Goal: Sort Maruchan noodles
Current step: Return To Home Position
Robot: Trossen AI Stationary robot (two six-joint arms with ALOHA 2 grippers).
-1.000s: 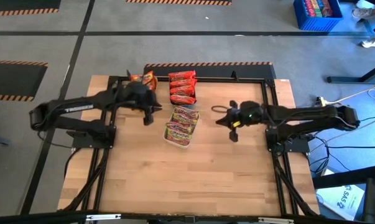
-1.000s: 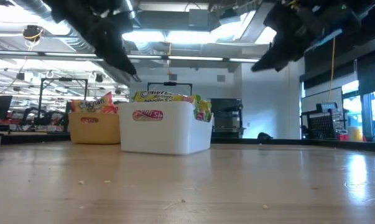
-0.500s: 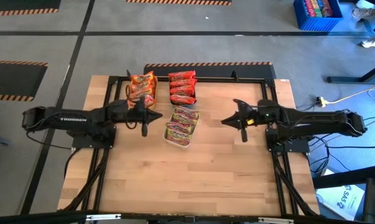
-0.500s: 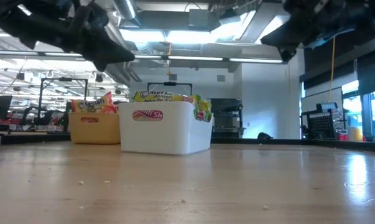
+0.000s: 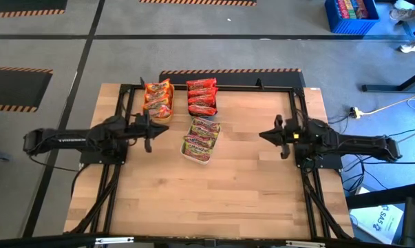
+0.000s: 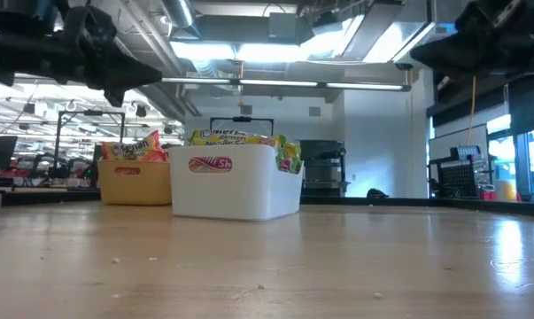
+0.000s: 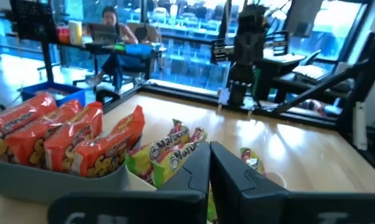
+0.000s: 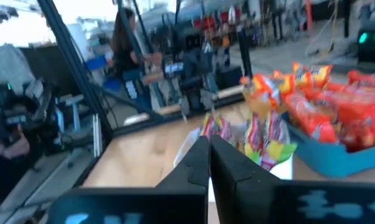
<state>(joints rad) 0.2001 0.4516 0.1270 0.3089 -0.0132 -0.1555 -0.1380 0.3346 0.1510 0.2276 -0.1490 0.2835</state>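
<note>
High view shows orange packs, red packs and green-pink packs. In the low view, the white bin hides the red packs. Left gripper and right gripper: fingers together.

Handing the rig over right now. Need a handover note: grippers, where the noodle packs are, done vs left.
Left gripper: shut, empty, raised over the table's left side.
Right gripper: shut, empty, raised over the right side.
Packs: orange packets in the yellow bin, red packets in the blue bin, green-pink packets in the white bin. The bins sit together between the arms.
Done: every packet in view sits in a bin, grouped by colour.
Left: probably only parking both arms; I see nothing more to pick.
</note>
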